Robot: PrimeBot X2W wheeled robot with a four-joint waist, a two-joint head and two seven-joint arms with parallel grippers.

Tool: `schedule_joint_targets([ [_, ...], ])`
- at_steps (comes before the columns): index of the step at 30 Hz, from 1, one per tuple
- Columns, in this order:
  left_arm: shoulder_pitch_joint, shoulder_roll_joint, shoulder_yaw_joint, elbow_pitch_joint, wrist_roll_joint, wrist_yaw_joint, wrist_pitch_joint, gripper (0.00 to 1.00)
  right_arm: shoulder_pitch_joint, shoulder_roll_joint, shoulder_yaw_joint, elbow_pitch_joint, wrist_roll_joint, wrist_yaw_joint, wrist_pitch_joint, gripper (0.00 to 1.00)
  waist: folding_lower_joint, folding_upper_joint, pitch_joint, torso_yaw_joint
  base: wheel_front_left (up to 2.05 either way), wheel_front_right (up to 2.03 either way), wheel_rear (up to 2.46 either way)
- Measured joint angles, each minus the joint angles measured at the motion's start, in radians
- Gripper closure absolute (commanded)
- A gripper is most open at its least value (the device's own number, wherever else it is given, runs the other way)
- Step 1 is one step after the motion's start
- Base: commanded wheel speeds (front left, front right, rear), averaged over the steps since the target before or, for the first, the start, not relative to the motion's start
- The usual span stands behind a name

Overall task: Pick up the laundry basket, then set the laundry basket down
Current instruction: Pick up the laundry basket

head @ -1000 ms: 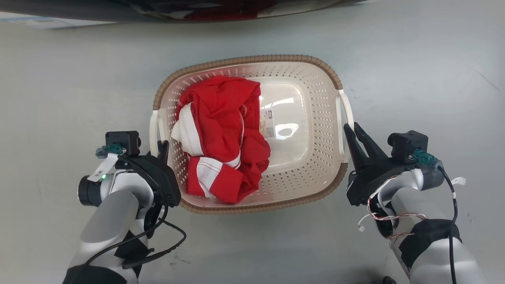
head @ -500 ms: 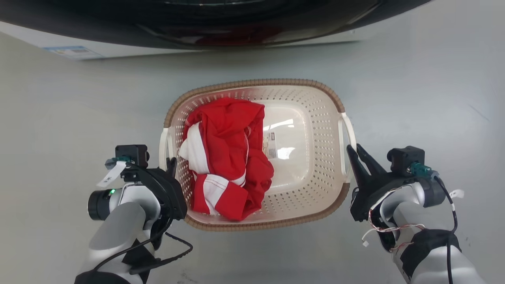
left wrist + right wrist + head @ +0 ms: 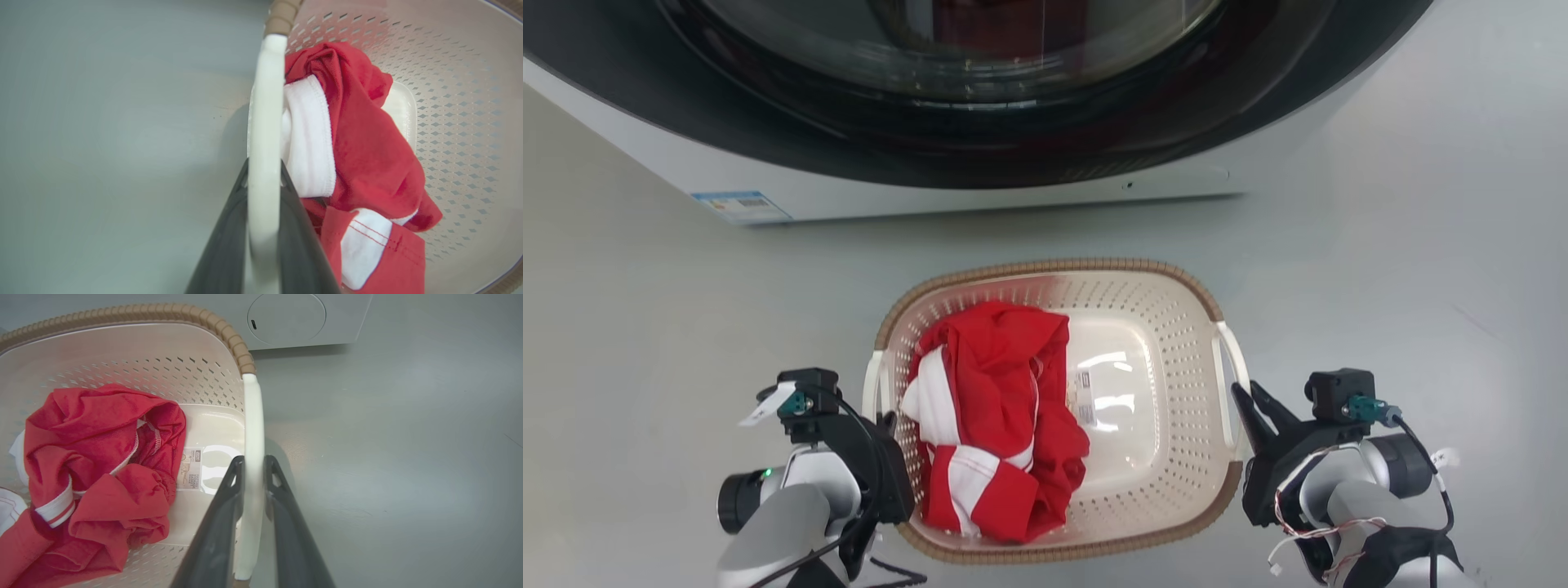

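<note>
Laundry basket sits in the lower middle of the head view, on the grey floor or just off it; I cannot tell which.

Left gripper is clenched on the white left handle, one finger either side of the bar. Right gripper grasps the right handle the same way.

Step in hand, as I read it: the lift. I want both wrists level and moving together, with the spacing between the arms fixed. The handles are thin, slick plastic, so any tilt or twist could let a bar slide through the fingers.

Contents: one crumpled red garment with white trim, heaped in the left half against that wall. The right half is bare, with a small label showing on the bottom. The load looks light but lopsided to the left, so I watch that side for sag.

Washer spans the top of the frame, only a narrow strip of floor from the far rim.
</note>
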Motion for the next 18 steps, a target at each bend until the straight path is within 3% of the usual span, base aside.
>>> schedule_joint_targets([
  [18,0.129,-0.008,-0.027,0.029,-0.023,0.0,0.129,1.0,0.113,0.014,0.059,0.064,0.064,0.002,0.082,1.0,-0.0001,0.0,-0.247,0.001,0.0,0.0,0.0],
])
